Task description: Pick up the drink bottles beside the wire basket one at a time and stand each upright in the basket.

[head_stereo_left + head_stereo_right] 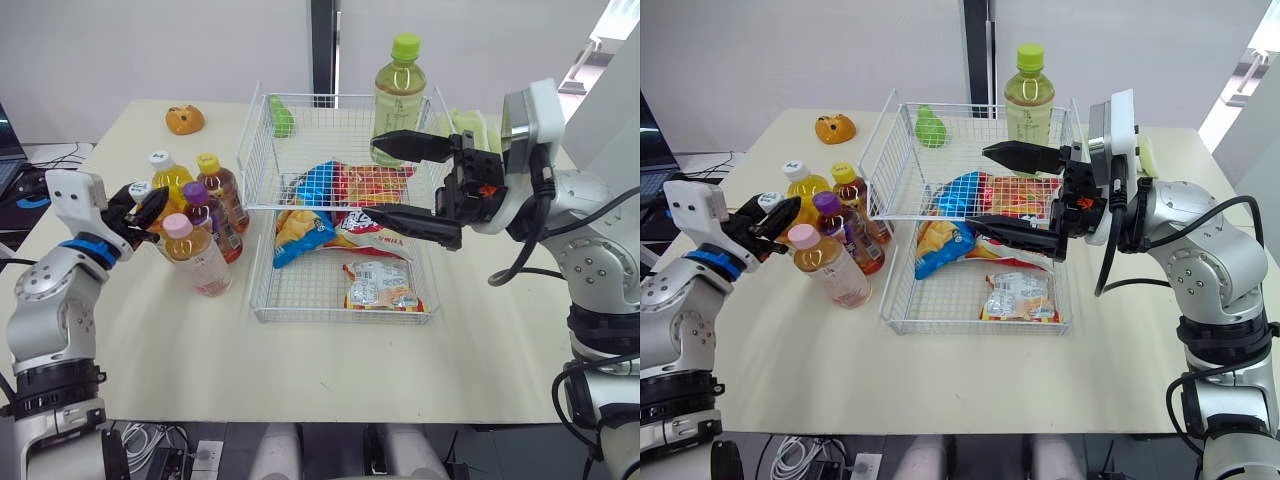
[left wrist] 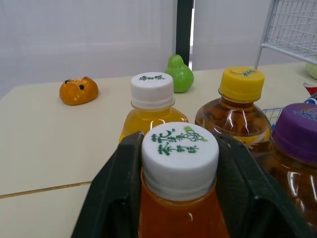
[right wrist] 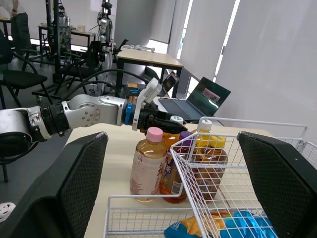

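Note:
Several drink bottles stand clustered left of the wire basket: a pink-capped one, a purple-capped one, a yellow-capped tea and a white-capped yellow juice. My left gripper is shut on the neck of another white-capped orange bottle at the cluster's left side. Above the basket's middle my right gripper hangs wide open with nothing between its fingers. A green-capped bottle stands upright at the basket's far right corner, apparently inside.
Snack bags and a small packet lie on the basket floor. An orange toy and a green pear toy sit at the table's back. A pale green item lies right of the basket.

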Robot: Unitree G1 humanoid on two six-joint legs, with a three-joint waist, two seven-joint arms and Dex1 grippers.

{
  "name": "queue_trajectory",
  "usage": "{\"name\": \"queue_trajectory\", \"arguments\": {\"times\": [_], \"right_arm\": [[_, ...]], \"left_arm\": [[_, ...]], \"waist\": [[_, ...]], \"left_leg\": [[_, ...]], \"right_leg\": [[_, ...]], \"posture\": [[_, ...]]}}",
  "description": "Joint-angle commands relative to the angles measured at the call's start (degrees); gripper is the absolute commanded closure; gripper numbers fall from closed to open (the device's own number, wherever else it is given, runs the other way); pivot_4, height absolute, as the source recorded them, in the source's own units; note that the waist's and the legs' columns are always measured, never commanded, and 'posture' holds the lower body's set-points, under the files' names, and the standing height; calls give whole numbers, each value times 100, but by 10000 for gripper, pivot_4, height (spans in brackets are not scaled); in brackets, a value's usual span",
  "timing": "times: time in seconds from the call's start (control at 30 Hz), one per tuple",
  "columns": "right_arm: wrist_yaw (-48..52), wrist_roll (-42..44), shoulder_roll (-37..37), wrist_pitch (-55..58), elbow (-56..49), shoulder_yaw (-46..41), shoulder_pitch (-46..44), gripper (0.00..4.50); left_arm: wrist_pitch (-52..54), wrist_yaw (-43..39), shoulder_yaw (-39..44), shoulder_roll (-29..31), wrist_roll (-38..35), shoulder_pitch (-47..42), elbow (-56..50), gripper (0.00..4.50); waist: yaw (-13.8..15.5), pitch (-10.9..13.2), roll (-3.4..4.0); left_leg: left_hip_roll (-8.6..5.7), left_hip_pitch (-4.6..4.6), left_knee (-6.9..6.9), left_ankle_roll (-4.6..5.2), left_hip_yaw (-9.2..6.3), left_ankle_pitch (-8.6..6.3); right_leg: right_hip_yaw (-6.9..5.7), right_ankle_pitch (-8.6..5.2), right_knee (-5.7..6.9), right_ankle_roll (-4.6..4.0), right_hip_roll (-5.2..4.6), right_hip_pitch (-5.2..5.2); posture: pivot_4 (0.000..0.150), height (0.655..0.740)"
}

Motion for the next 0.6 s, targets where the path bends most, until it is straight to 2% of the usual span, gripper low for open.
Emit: {"name": "queue_trajectory", "arguments": {"times": [0.03,0.3,0.6], "right_arm": [[-21,48,-44,-14,-164,-175,-52,0],[-13,57,-43,-23,-204,-175,-33,0],[140,68,49,-53,-50,-78,-95,0]], "left_arm": [[-16,-11,38,15,-14,4,-109,31386],[108,-80,346,205,-196,246,-447,31386],[1277,-1003,1507,1322,-1333,818,-1200,31386]], "waist": [[0,0,0],[-8,1,0],[-106,6,3]], "left_leg": [[0,0,0,0,0,0],[1,0,-1,0,0,0],[4,-8,-7,0,-2,0]], "right_leg": [[0,0,0,0,0,0],[1,0,0,0,0,0],[-3,-1,-6,0,1,-7]], "posture": [[1500,7400],[1500,7400],[1500,7400]]}}
